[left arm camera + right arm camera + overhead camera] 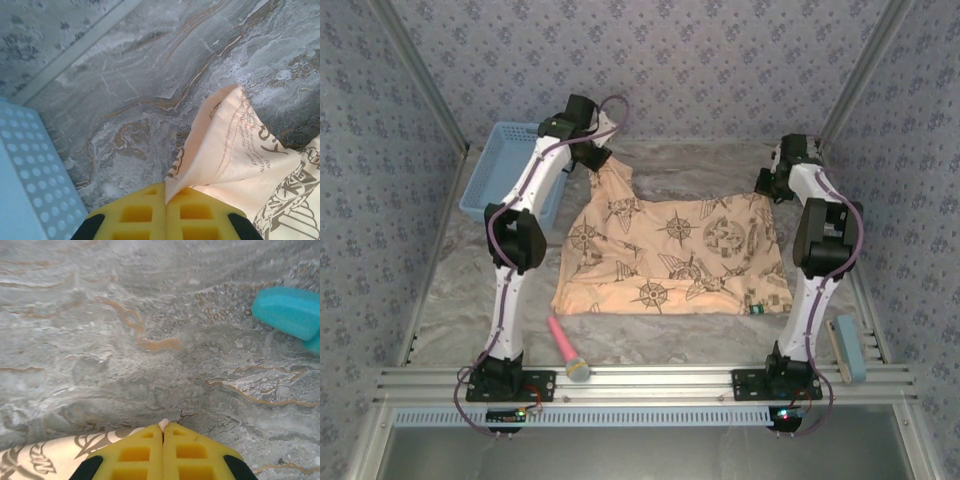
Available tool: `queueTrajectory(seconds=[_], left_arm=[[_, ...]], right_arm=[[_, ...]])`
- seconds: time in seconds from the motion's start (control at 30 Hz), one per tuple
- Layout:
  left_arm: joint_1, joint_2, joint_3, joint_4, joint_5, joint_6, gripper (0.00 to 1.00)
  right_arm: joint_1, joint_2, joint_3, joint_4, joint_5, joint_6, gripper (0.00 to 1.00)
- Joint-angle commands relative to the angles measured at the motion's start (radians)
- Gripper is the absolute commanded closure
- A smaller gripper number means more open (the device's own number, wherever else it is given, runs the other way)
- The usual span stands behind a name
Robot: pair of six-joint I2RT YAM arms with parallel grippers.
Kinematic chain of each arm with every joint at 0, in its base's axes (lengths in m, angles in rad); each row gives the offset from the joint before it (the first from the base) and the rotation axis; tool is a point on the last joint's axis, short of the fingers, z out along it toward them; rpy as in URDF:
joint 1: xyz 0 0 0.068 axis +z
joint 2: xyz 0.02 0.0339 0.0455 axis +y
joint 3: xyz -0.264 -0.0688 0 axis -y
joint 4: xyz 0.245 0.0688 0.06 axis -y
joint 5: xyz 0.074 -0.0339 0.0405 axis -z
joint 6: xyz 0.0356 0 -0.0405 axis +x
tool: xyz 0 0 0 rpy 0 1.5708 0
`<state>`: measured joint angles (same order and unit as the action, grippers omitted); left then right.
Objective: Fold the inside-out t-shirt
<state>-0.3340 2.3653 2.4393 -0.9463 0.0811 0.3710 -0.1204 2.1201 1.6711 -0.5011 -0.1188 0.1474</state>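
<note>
Folding barely begun: the t-shirt [670, 250] lies mostly flat.
Your left gripper [166, 200] and right gripper [163, 432] pinch its far corners; all folds remain.

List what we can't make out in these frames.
- Top view: what the blue basket holds; the left arm covers part of it.
- Top view: the tag at the t-shirt hem is too small to read.
- Right wrist view: the teal object is cut off by the right edge.
- Right wrist view: how much cloth the right gripper pinches; a sliver peeks out, the rest is hidden by its fingers.
</note>
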Motion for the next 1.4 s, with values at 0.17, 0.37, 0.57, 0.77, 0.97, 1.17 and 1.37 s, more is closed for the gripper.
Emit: queueTrajectory(seconds=[0.17, 0.37, 0.57, 0.77, 0.97, 1.17, 1.37], left_arm=[[-0.057, -0.167, -0.214, 0.105, -0.155, 0.270, 1.00], [-0.056, -0.195, -0.278, 0.221, -0.203, 0.399, 1.00], [-0.059, -0.166, -0.245, 0.287, -0.206, 0.445, 1.00], [-0.059, -0.151, -0.178, 0.221, -0.129, 0.484, 1.00], [-0.053, -0.244, -0.220, 0.112, 0.017, 0.467, 1.00], [-0.056, -0.426, -0.428, 0.070, 0.070, 0.449, 1.00], [-0.131, -0.723, -0.827, 0.090, 0.175, 0.391, 1.00]], right_arm=[[0.008, -0.140, -0.166, 0.158, -0.005, -0.036, 1.00], [0.013, -0.153, -0.193, 0.163, -0.013, -0.042, 1.00], [0.012, -0.167, -0.208, 0.178, -0.008, -0.049, 1.00], [-0.001, -0.189, -0.226, 0.199, -0.038, -0.051, 1.00], [0.004, -0.276, -0.306, 0.231, -0.027, -0.032, 1.00], [0.005, -0.405, -0.443, 0.219, 0.002, 0.009, 1.00], [0.003, -0.565, -0.669, 0.192, 0.101, 0.078, 1.00]])
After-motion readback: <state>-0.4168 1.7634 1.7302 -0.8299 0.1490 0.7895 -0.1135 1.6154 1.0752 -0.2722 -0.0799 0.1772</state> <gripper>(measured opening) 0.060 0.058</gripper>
